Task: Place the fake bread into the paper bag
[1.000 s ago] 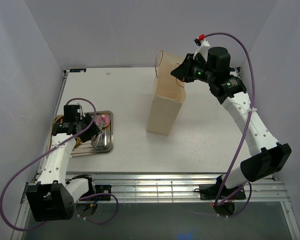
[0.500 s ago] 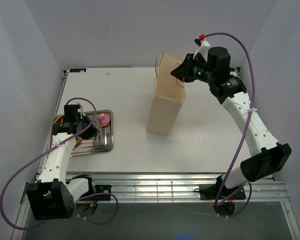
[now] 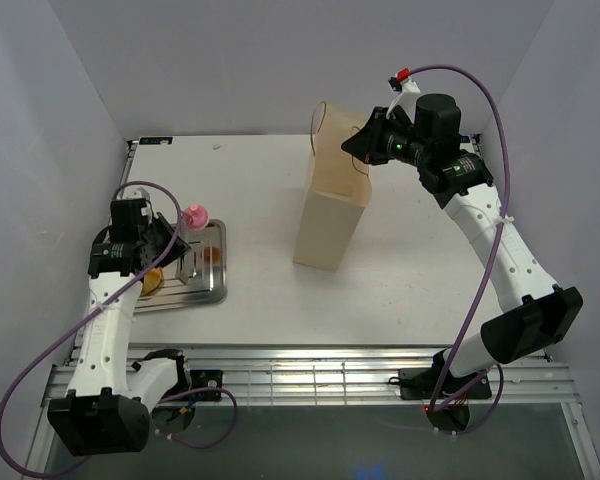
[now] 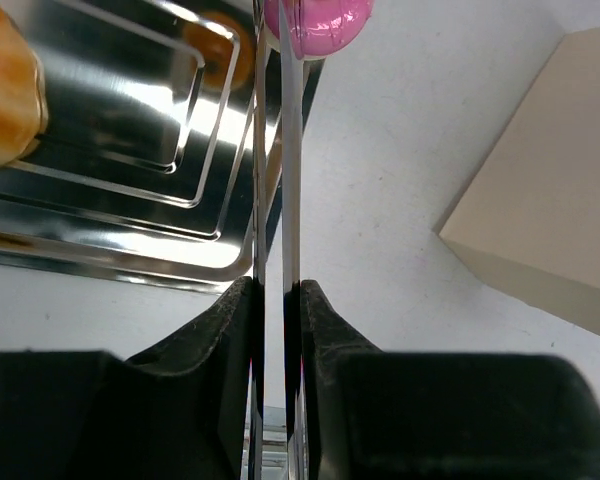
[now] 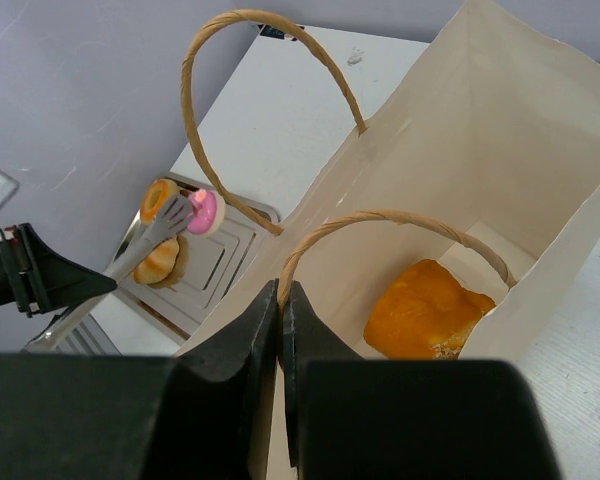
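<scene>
The paper bag [image 3: 330, 215] stands upright mid-table. My right gripper [image 3: 360, 160] is shut on its near string handle [image 5: 380, 218] and holds the mouth open. One golden fake bread [image 5: 425, 310] lies on the bag's bottom. My left gripper [image 3: 163, 243] is shut on long metal tweezers [image 4: 280, 200], whose tips pinch a pink round toy piece [image 3: 194, 214] above the tray's far edge. Another golden bun [image 3: 152, 281] lies on the silver tray [image 3: 205, 292], seen in the left wrist view [image 4: 5, 90]. A small orange ring piece [image 3: 212, 254] lies on the tray too.
The tray sits at the table's left edge, left of the bag. The left wrist view shows the bag's lower corner [image 4: 550, 220] to the right of the tweezers. Grey walls close the table on three sides.
My left arm has lifted the tweezers with the pink piece up off the tray. The right arm and the bag have not moved.
</scene>
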Motion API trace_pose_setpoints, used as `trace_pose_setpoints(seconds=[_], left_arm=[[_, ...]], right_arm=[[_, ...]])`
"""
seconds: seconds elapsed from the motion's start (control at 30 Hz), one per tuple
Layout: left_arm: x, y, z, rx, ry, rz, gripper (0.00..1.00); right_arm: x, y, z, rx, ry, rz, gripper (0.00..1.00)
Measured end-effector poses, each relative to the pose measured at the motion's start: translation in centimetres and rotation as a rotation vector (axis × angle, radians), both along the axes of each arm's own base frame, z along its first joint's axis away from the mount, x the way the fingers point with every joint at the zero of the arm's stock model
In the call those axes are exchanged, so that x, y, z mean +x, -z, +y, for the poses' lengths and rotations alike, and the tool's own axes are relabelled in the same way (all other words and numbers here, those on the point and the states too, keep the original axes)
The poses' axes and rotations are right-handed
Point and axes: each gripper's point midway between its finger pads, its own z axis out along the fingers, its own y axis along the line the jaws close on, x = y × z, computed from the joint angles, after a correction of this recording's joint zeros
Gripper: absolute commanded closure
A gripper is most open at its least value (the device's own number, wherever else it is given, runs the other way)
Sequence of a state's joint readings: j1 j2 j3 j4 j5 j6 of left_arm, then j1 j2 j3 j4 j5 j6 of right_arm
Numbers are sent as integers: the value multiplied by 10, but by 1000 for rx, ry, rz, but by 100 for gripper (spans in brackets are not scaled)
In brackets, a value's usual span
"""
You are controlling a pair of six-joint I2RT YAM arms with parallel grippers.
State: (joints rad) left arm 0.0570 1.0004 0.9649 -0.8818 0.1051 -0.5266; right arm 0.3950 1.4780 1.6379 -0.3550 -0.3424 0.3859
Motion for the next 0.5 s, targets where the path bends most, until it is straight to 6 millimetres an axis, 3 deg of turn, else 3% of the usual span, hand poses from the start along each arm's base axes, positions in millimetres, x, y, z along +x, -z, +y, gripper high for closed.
trace_pose_setpoints(seconds=[0.17, 0.27, 0.5], left_arm=[[8, -61, -5, -8, 28, -135, 86], [14, -93, -21, -50, 90, -228, 83], [21, -124, -56, -195, 223, -291, 80]], right_arm=[[0, 0, 0, 0, 0, 0, 92], [0, 0, 0, 0, 0, 1, 92], [1, -2, -1, -2, 8, -1, 92]])
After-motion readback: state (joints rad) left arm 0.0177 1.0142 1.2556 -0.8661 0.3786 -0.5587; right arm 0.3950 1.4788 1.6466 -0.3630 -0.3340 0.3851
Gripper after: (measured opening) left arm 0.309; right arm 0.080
